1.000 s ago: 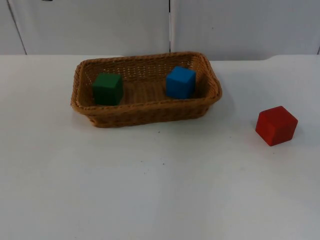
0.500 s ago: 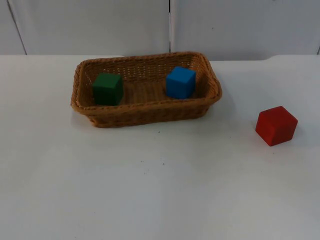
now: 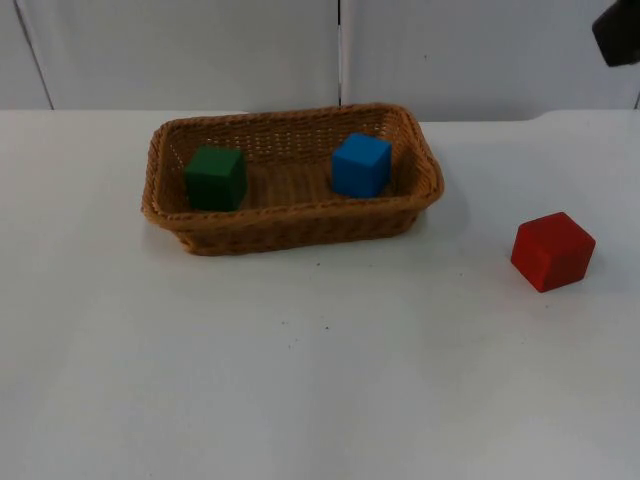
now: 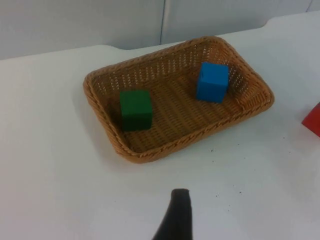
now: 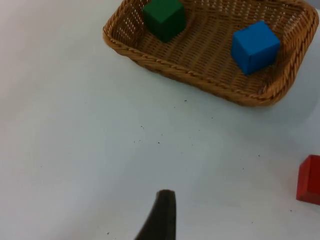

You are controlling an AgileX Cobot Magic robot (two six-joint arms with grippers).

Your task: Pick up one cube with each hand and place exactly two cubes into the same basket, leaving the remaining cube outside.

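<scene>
basket [image 3: 292, 215]: wicker, sits on the white desk [image 3: 300, 380] near the back wall
inside: green cube [image 3: 215, 177] at one end, blue cube [image 3: 361, 164] at the other, well apart
outside: red cube [image 3: 552, 250] alone on the desk, well off to the right arm's side
left gripper [image 4: 176, 220]: pulled back, looking at the basket, can't tell if the fingers are spread
right gripper [image 5: 161, 215]: same deal, hanging back over bare desk, fingers not readable
tip: looks basically done imo, so just retreat high and wide, don't clip the rim or bump red
</scene>
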